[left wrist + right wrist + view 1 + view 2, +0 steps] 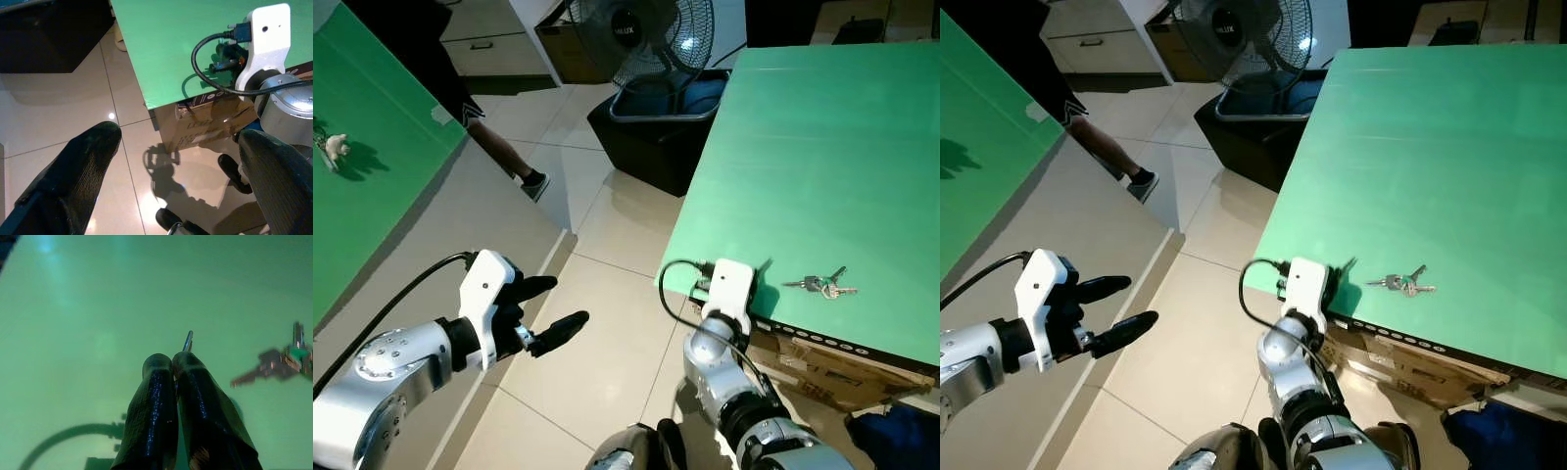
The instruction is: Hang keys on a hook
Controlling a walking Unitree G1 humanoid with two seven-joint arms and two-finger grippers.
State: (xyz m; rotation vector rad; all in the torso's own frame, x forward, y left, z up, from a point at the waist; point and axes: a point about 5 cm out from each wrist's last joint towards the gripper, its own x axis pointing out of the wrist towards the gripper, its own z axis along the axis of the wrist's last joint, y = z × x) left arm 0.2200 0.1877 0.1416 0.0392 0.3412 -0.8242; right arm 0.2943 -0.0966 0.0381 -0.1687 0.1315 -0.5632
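Keys (820, 285) lie flat on the green table (822, 147), close to its near edge, a small bunch fanned out on a ring. The right gripper (172, 363) sits low over the same edge, just beside them. Its two black fingers are pressed together, and a thin silver sliver pokes out past the tips; I can't tell what that is. In the right wrist view the bunch lies off to the side of the fingertips, near but not touching.

My read on handling: light, hard metal, loose and jangly, likely to skid on that smooth top. The ring or the thick key heads look the best place to pinch.

Over on the other side, the left gripper (546, 311) hangs above the tiled floor (597, 323) with its fingers spread wide, holding nothing. A small hook (331, 147) shows on the green panel (372, 166) far left, well apart from the bunch.
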